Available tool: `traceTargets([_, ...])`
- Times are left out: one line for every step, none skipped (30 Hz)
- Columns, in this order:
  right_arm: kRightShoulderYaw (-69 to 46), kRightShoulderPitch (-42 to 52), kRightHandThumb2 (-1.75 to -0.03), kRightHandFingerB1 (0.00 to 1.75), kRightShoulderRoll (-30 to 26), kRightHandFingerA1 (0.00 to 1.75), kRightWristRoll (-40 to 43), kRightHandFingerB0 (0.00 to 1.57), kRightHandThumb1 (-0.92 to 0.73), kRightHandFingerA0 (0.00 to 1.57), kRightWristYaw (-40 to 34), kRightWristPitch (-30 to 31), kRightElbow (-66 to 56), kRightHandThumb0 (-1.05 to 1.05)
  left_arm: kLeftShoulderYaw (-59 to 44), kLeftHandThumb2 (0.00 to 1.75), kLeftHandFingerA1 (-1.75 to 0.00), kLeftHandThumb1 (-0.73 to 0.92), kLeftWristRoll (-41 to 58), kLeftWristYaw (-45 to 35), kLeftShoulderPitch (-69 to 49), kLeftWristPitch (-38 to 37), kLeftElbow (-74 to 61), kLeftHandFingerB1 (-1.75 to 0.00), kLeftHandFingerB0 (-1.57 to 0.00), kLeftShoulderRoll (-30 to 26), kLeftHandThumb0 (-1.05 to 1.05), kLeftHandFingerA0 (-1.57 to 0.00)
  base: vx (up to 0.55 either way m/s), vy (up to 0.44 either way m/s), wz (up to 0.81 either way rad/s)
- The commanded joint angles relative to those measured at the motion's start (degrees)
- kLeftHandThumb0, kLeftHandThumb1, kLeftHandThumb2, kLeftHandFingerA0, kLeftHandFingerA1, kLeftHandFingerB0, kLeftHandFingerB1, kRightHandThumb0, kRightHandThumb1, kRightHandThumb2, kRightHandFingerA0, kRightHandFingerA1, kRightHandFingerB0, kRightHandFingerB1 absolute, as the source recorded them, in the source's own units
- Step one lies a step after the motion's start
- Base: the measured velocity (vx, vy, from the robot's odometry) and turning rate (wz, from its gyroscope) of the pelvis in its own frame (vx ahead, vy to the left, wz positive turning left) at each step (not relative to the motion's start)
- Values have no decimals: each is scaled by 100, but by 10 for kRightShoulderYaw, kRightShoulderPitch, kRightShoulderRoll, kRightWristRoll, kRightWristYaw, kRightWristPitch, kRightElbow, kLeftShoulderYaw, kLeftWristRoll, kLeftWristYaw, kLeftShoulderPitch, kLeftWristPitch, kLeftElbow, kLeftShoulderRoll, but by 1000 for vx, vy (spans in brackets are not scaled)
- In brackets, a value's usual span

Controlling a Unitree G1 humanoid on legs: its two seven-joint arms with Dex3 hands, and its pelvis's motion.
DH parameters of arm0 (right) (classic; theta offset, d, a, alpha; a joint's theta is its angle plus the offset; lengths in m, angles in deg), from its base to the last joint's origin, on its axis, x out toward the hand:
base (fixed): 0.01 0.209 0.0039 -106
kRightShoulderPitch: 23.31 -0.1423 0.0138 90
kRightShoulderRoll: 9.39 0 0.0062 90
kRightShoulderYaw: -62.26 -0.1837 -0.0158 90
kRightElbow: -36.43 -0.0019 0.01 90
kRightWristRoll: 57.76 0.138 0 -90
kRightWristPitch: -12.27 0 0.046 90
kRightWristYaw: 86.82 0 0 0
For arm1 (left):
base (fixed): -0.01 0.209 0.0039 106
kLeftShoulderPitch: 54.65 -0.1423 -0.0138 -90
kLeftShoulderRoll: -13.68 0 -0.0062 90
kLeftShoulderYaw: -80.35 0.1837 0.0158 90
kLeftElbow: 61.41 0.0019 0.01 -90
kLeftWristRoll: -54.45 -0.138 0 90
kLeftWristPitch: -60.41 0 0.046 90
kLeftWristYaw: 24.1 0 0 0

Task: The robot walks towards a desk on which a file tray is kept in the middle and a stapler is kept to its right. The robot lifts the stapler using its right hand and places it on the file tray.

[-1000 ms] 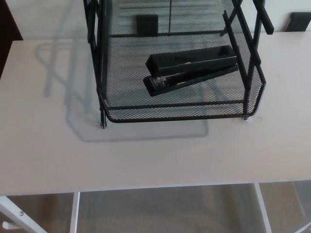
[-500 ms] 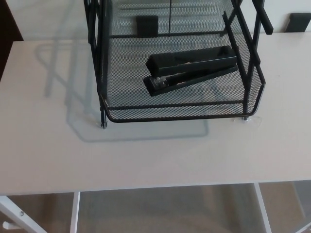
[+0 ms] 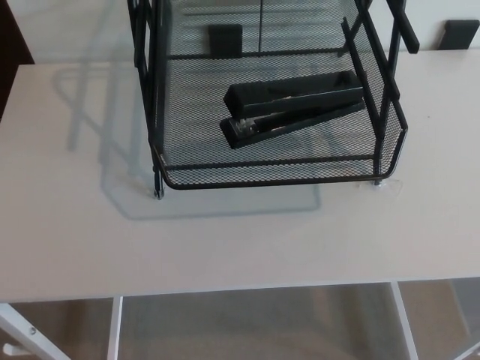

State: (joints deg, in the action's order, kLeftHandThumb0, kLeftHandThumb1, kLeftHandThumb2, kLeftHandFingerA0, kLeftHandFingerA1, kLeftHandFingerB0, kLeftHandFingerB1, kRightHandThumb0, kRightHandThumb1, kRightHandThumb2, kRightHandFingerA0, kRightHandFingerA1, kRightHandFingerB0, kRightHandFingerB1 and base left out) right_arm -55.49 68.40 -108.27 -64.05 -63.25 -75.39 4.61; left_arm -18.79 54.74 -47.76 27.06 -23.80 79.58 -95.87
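Stapler (image 3: 292,109): black, lying flat on the mesh floor of the lowest tier, right of that tier's middle. Its long axis runs left to right, and the right end sits a little farther away than the left.
File tray (image 3: 277,178): black wire mesh, standing in the far middle of the surface. Its curved front rim faces the near side, and its upper part is cut off by the top of the picture.
Tray uprights (image 3: 142,75): dark bars rise on the left and right sides of the tier, flanking the stapler without touching it.
Tray feet (image 3: 158,193): one small foot shows at each front corner, resting on the surface.
Way in: the near side of the tier is open above the low front rim.
Dark blocks: one (image 3: 225,39) shows through the mesh at the far edge; another (image 3: 460,34) is at the far right corner, well apart from the tray.
Left hand: out of the head view, so its state cannot be told.
Right hand: also out of the head view, so its state cannot be told.
Surface (image 3: 225,240): pale, matte and flat. The tray's soft shadow (image 3: 112,150) falls to the left of and just in front of the tray.
Frame (image 3: 115,330): white legs and struts show below the near edge.
Floor (image 3: 255,322): beige, seen beneath the near edge.
Far left corner: something dark (image 3: 13,45), too cropped to identify.
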Motion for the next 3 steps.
traceTargets([54, 4, -62, 22, -25, 59, 2, 4, -71, 35, 28, -82, -1, -71, 18, 70, -44, 92, -24, 12, 12, -54, 13, -38, -20, -11, -72, -29, 0, 0, 0])
traceTargets([65, 1, -91, 28, -29, 62, 2, 5, -54, 32, 33, -83, 2, -71, 19, 69, -43, 92, -23, 14, 19, -60, 27, -38, -20, -10, -71, -29, 0, 0, 0])
traceTargets([65, 1, -91, 28, -29, 62, 2, 5, -54, 32, 33, -83, 2, -71, 19, 69, -43, 92, -23, 14, 19, -60, 27, -38, -20, -10, -71, -29, 0, 0, 0])
